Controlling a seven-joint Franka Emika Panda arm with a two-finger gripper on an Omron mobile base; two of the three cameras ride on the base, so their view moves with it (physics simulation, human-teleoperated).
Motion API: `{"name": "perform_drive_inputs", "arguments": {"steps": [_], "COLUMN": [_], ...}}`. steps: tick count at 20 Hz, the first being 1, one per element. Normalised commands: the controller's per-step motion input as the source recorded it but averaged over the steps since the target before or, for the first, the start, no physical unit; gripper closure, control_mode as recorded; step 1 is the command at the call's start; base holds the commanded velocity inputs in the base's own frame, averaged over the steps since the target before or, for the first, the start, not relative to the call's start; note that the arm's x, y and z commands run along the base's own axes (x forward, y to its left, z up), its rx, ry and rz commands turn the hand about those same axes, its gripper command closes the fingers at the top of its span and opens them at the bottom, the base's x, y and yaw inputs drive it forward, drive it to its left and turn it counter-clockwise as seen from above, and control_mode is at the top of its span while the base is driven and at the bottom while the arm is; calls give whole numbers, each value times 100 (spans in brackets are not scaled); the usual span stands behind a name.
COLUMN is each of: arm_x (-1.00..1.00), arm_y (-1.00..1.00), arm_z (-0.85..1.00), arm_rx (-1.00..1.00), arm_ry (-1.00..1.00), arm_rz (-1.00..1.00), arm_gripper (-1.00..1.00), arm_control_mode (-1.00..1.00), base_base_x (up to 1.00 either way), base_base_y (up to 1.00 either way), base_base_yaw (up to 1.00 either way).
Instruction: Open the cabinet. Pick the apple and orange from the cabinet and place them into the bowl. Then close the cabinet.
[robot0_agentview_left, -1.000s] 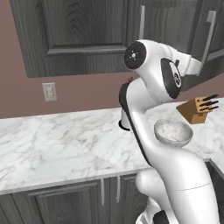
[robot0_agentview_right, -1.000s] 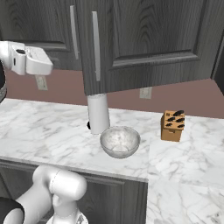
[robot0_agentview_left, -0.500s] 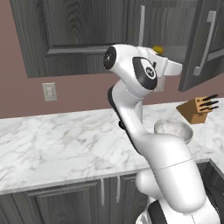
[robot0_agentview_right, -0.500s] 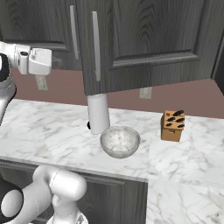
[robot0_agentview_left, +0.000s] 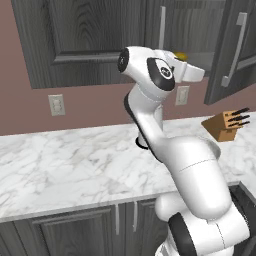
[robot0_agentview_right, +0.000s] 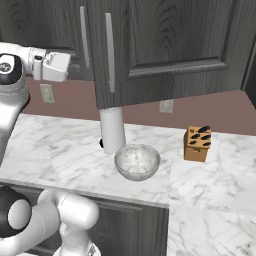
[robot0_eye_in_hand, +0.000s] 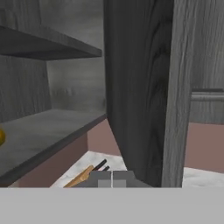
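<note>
The cabinet (robot0_agentview_right: 165, 45) above the desk (robot0_agentview_right: 60, 155) has one door swung open. The bowl (robot0_agentview_right: 137, 161) sits on the desk beside the paper-towel roll (robot0_agentview_right: 112, 129). The fingers (robot0_eye_in_hand: 112, 178) are clenched, empty, near the door's edge. Risk: fingers striking the door when reaching for the orange (robot0_agentview_left: 180, 56).

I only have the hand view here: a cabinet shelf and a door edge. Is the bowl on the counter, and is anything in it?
Observer: Yes, the bowl sits empty on the marble counter, just in front of the paper-towel roll.
Operator: What's the wooden thing below me?
Observer: A knife block, standing on the counter apart from the bowl, on the side away from the arm.
Operator: Are both cabinet doors open?
Observer: No. In the left base view the right door is swung out and the left door is shut.
</note>
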Motion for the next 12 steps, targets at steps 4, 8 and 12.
{"name": "perform_drive_inputs", "arguments": {"steps": [4, 8, 12], "arm_x": [12, 18, 6], "arm_y": [-28, -22, -28], "arm_z": [0, 0, 0], "arm_rx": [0, 0, -1], "arm_ry": [0, 0, 0], "arm_rz": [-8, -8, -8], "arm_gripper": [100, 100, 100], "arm_control_mode": [-100, -100, -100], "base_base_x": [0, 0, 0], "base_base_y": [0, 0, 0], "base_base_yaw": [0, 0, 0]}}
